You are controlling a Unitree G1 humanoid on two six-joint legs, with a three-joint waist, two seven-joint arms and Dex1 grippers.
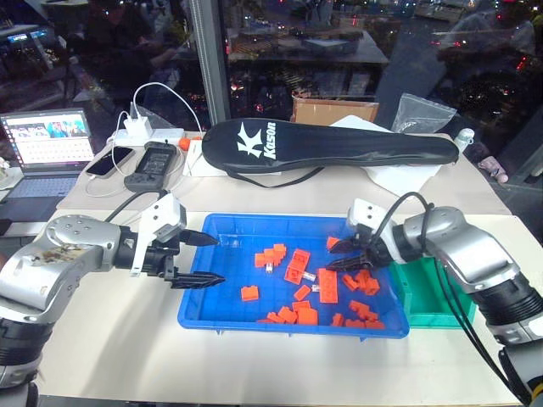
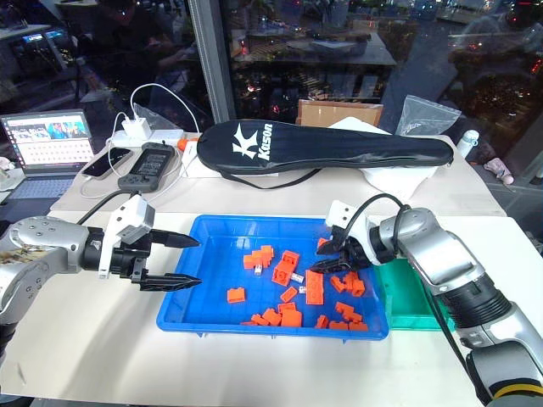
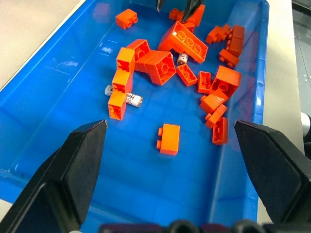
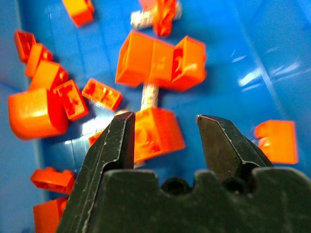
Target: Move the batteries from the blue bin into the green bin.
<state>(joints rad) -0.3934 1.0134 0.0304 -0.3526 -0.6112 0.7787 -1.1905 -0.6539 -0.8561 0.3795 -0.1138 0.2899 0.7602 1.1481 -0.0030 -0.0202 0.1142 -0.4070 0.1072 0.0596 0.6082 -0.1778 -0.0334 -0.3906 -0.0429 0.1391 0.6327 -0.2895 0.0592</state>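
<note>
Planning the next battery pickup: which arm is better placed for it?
Probably the right. The right gripper hangs over the bricks, close to a battery and beside the green bin; the left gripper sits open at the blue bin's left edge.

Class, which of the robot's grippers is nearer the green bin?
Right. The right gripper hangs over the blue bin's end beside the green bin; the left gripper is at the far end.

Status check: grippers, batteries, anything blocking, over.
Left gripper open, empty, over blue bin's left edge. Right gripper jaws apart, nothing held, low over orange bricks. Batteries in blue bin, wedged among bricks. Green bin at right.
</note>
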